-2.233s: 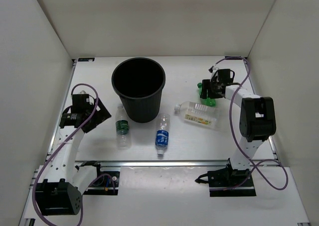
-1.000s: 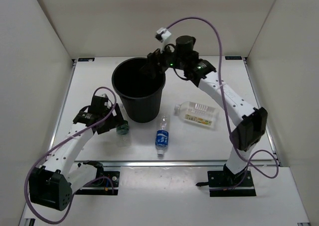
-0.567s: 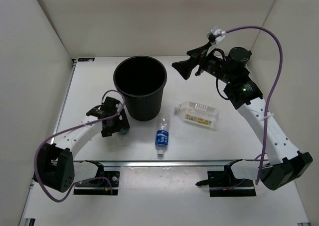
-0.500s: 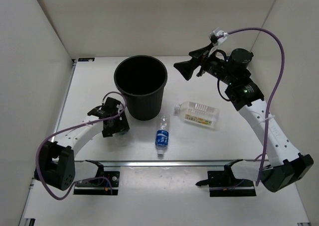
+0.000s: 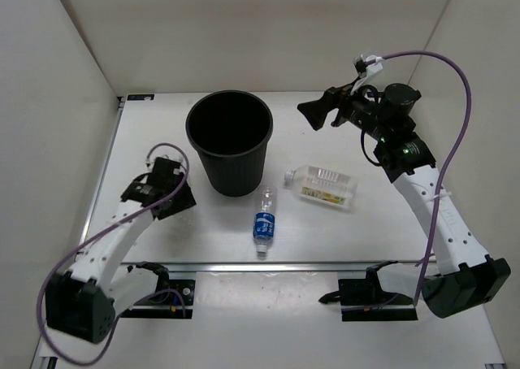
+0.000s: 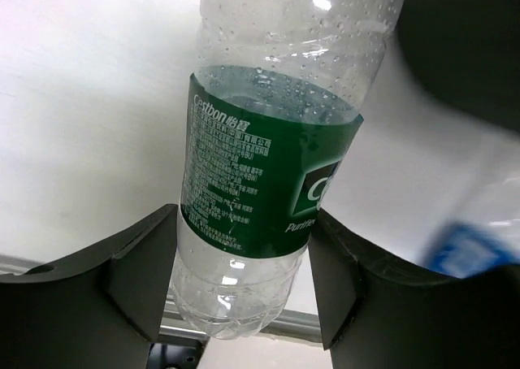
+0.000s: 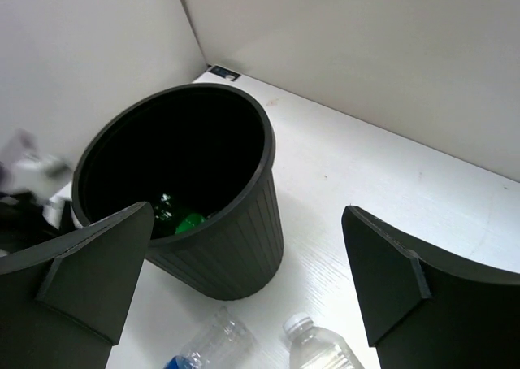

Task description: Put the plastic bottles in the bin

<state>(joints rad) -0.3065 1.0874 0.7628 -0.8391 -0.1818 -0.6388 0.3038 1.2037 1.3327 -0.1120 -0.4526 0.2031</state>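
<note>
From above, I see the round black plastic bin [image 5: 231, 174] standing on the white worktop [image 5: 341, 239]. My left gripper [image 5: 172, 197] is low down, near the left side of the bin. My right gripper [image 5: 311, 114] is up in the air to the right of the bin, and it is wide open with nothing in it. A clear plastic bottle with a blue label [image 5: 263, 221] lies on the worktop in front of the bin. A bigger clear plastic bottle with a yellow label [image 5: 323, 184] lies on its side to the right of it.

From the left wrist, I see a clear plastic bottle with a green label [image 6: 260, 182]. My left gripper is closed tight on it, one side pressing each side of the bottle.

From the right wrist, I look down into the bin. An all-green plastic bottle [image 7: 183, 221] lies at the bottom. The right gripper's fingers [image 7: 89, 280] stand far apart and hold nothing.
</note>
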